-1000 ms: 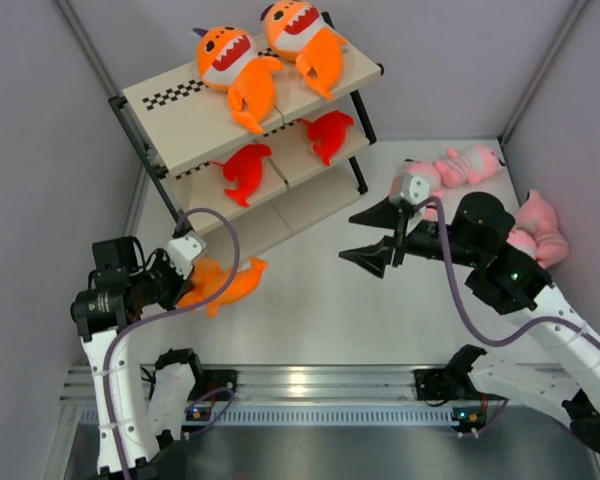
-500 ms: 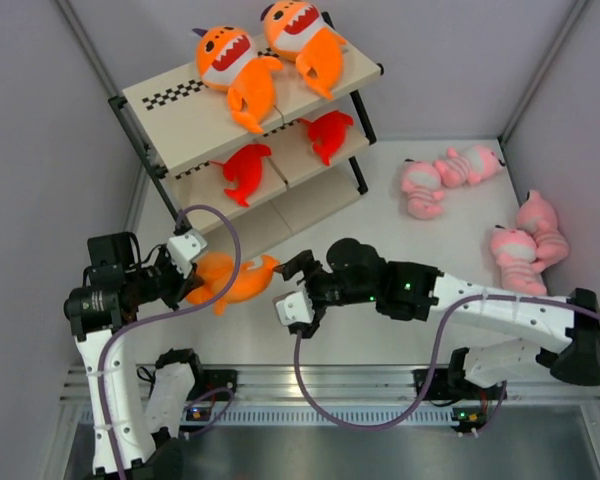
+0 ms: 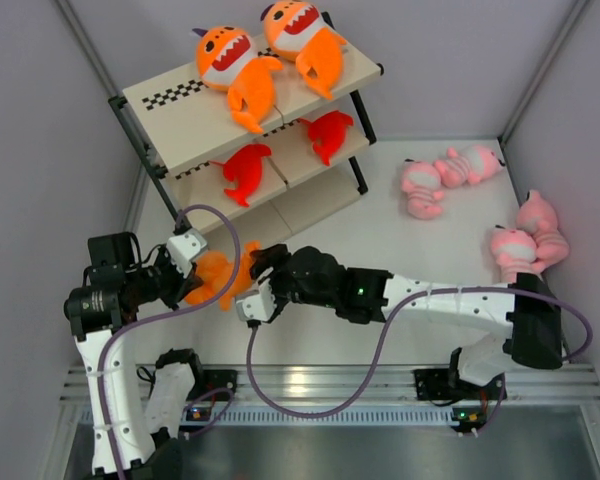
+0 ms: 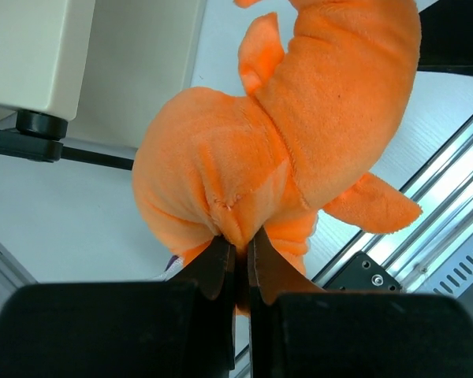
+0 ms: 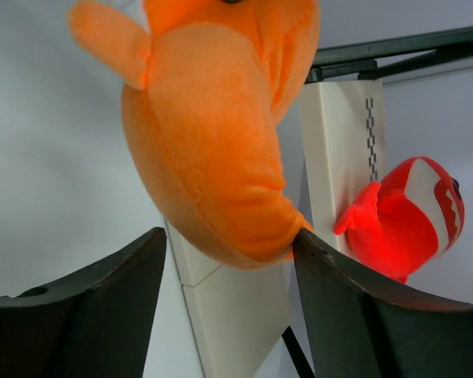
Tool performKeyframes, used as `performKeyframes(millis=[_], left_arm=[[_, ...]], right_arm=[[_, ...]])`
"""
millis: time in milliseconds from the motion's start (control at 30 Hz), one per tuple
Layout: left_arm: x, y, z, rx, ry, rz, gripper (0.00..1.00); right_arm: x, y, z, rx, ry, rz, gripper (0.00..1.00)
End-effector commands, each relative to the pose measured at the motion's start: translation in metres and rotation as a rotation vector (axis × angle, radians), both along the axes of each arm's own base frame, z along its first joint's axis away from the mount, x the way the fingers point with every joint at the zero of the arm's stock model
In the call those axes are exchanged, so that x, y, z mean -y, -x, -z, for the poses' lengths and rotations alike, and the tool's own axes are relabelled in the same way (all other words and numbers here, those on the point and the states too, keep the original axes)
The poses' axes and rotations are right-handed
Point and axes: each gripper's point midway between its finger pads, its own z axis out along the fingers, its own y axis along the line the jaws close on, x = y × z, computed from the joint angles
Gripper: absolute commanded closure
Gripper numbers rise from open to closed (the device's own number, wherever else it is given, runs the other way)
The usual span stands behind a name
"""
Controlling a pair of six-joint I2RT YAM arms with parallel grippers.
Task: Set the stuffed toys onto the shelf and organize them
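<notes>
The orange shark (image 4: 299,150) is pinched tight in the left fingers (image 4: 213,272), its other end between the wide-spread right fingers (image 5: 94,299).

The top board of the shelf (image 3: 183,125) is bare at its left end, and two orange sharks (image 3: 238,72) lie from its middle to the right. The middle board carries two red sharks (image 3: 242,170) with a narrow gap between them. What shows of the bottom board is bare.

In front of the shelf the way is crowded. The left tool (image 3: 191,287), clamped on a third orange shark (image 3: 217,273), faces the right tool (image 3: 262,268), whose spread jaws flank that shark's other end. The right arm (image 3: 430,297) lies across the near desk (image 3: 410,245). Behind it, bare desk runs from the shelf's foot to the pink plush (image 3: 420,190).
</notes>
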Motion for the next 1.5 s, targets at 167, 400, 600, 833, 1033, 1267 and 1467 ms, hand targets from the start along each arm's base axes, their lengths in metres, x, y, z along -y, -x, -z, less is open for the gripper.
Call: performKeyframes(millis=[167, 400, 600, 833, 1033, 1267, 1467], left_arm=[[0.016, 0.034, 0.009, -0.145, 0.066, 0.035, 1.00], [0.015, 0.033, 0.014, -0.161, 0.065, 0.045, 1.00], [0.015, 0.032, 0.011, -0.154, 0.065, 0.046, 1.00], [0.015, 0.033, 0.002, -0.135, 0.066, 0.014, 1.00], [0.011, 0.032, -0.010, -0.128, 0.068, -0.051, 0.60], [-0.010, 0.024, -0.026, 0.006, -0.027, -0.154, 0.01], [-0.063, 0.007, -0.065, 0.166, -0.164, -0.467, 0.01]], right_arm=[[-0.011, -0.013, -0.065, 0.137, -0.196, 0.128, 0.24], [0.014, 0.000, -0.063, 0.208, -0.108, 0.051, 0.17], [0.000, 0.028, -0.035, 0.084, -0.024, -0.109, 0.18], [-0.020, 0.040, -0.023, -0.099, -0.068, -0.119, 0.71], [0.003, 0.051, -0.043, -0.350, -0.167, -0.033, 1.00], [0.040, 0.071, -0.056, -0.707, -0.333, 0.019, 1.00], [0.053, 0.079, -0.084, -0.941, -0.466, 0.092, 1.00]])
